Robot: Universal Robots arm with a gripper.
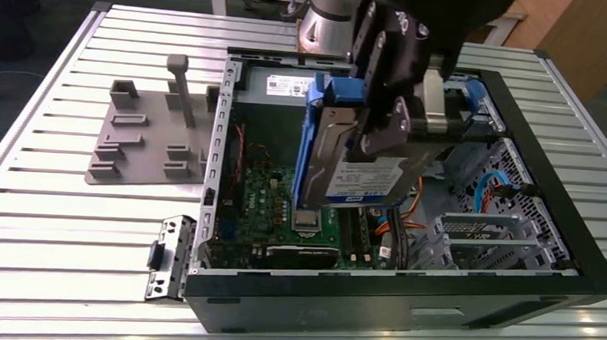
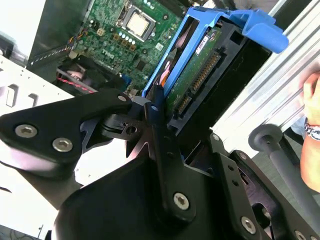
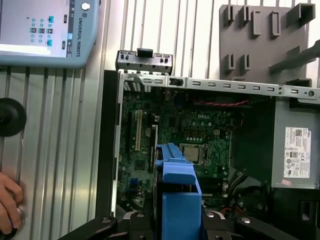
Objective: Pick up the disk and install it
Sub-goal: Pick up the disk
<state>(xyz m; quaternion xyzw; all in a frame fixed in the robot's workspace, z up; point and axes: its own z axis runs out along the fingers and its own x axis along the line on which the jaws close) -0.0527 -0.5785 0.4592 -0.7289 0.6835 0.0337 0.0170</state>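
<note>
One tool (image 1: 381,141) clamped on one disk (image 1: 360,180), held on edge over one open computer case (image 1: 380,300) on the table (image 1: 45,228). One grey fixture plate (image 1: 130,143) beside the case.

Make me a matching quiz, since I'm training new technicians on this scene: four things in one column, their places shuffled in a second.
Things
1. disk
2. grey fixture plate
3. power supply box
4. motherboard

Places
A. flat on the slatted table, outside the case
B. on the floor of the open case
C. held on edge in the hand, above the case
D. in a corner of the case, white sticker on it

Pairs: 1-C, 2-A, 3-D, 4-B
</note>
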